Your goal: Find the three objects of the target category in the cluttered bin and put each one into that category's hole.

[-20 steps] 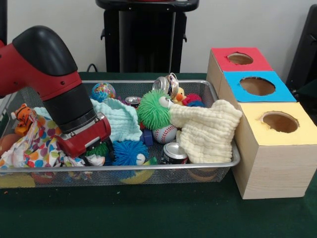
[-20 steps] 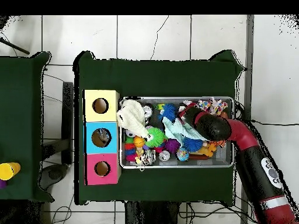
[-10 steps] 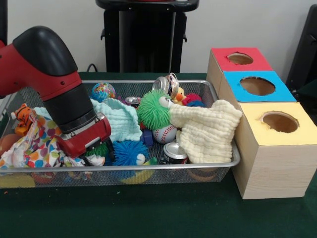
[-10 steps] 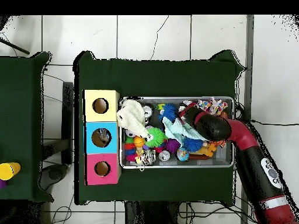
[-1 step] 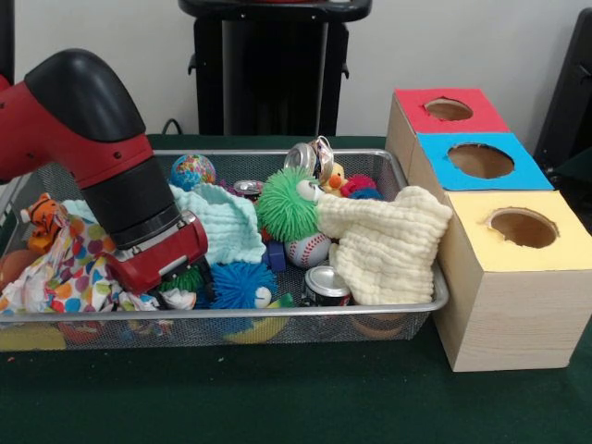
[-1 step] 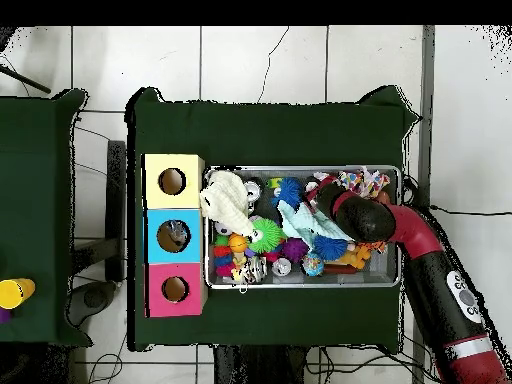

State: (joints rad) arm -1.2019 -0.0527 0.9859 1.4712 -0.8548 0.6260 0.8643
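**Arm down in the cluttered bin, end effector buried among toys**

The green tabletop (image 5: 277,407) carries a wire mesh bin (image 5: 277,326) and, just beside it, a wooden box row with a yellow-topped hole (image 5: 523,227), a blue-topped hole (image 5: 480,160) and a red-topped hole (image 5: 449,109). The red and black arm (image 5: 102,157) slants down into the bin, its end effector (image 5: 176,294) sunk between a polka-dot cloth (image 5: 69,268) and a blue spiky ball (image 5: 239,283); it is wide open. A cream cloth (image 5: 384,245) drapes over the bin's edge nearest the boxes. A mint cloth (image 5: 222,222) lies beside a green spiky ball (image 5: 287,203). Smaller: a baseball (image 5: 308,250), a can (image 5: 326,285), a globe ball (image 5: 192,171).
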